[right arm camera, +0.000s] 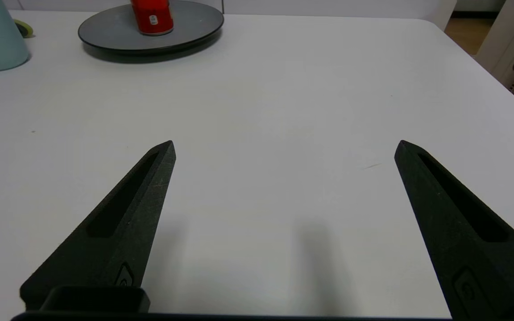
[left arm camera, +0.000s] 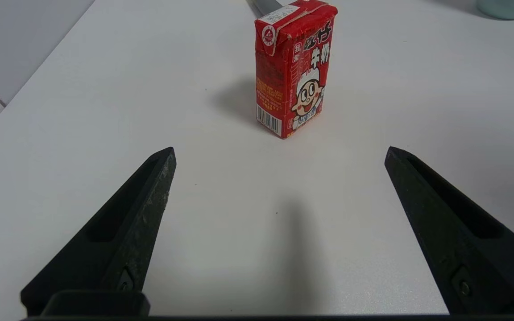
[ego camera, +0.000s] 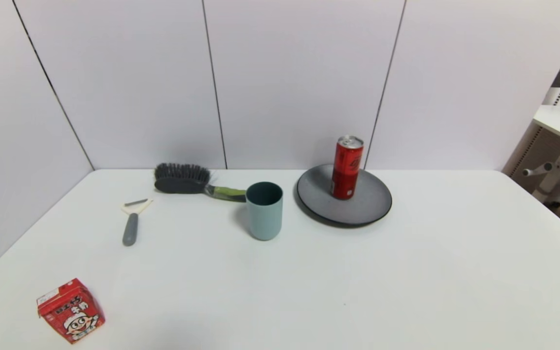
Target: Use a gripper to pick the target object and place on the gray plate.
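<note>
Standing on one gray plate [ego camera: 358, 206]: one red can [ego camera: 347, 167]; one cup [ego camera: 264, 210] nearby.

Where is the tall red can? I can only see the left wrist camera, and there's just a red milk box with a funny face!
Observer: The tall slim red drink can stands upright on the round dark gray plate, far across the white table from your red cartoon-face carton.
Operator: Is a gripper holding it?
Observer: No. The right gripper is open, empty, and well short of the plate.
Operator: What's beside the plate?
Observer: A blue-gray cup stands just beside the plate, toward the robot's left, not touching it.
Operator: And my gripper?
Observer: The left gripper is out of the head view; it is open, facing the carton.
</note>
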You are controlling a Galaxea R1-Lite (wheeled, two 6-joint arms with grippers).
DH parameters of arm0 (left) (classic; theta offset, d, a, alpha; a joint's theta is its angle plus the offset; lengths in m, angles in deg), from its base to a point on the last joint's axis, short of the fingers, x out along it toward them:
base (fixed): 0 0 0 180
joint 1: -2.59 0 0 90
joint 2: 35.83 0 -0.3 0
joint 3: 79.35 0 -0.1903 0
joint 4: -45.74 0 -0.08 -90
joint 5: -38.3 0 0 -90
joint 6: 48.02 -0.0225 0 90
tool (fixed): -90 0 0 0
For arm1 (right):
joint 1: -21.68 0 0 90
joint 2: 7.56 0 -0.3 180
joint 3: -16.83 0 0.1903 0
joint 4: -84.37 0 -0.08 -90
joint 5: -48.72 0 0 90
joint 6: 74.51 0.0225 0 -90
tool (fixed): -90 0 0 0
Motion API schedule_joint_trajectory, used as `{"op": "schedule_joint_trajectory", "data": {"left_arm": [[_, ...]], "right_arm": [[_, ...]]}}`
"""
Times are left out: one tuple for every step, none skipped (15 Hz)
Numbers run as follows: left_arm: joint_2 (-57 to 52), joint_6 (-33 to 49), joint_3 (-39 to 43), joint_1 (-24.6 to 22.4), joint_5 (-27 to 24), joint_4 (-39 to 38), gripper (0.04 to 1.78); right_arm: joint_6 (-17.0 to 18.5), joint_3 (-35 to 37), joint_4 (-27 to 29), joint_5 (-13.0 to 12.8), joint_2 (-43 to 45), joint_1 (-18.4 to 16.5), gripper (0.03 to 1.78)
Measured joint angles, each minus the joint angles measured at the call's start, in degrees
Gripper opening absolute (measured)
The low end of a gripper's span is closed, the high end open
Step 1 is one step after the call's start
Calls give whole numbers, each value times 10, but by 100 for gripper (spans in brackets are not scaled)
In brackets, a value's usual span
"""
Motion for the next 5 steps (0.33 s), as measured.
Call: {"op": "schedule_joint_trajectory", "data": {"left_arm": [[0, 0, 0, 0, 0, 0, 169], [0, 0, 0, 0, 0, 0, 169], [0, 0, 0, 0, 0, 0, 169], [0, 0, 0, 0, 0, 0, 169], [0, 0, 0, 0, 0, 0, 169]], "right_arm": [[4, 0, 0, -1, 0, 0, 169], [6, 0, 0, -2, 0, 0, 169], [7, 0, 0, -3, 0, 0, 169], [8, 0, 0, -3, 0, 0, 169], [9, 0, 0, -3, 0, 0, 169]]}}
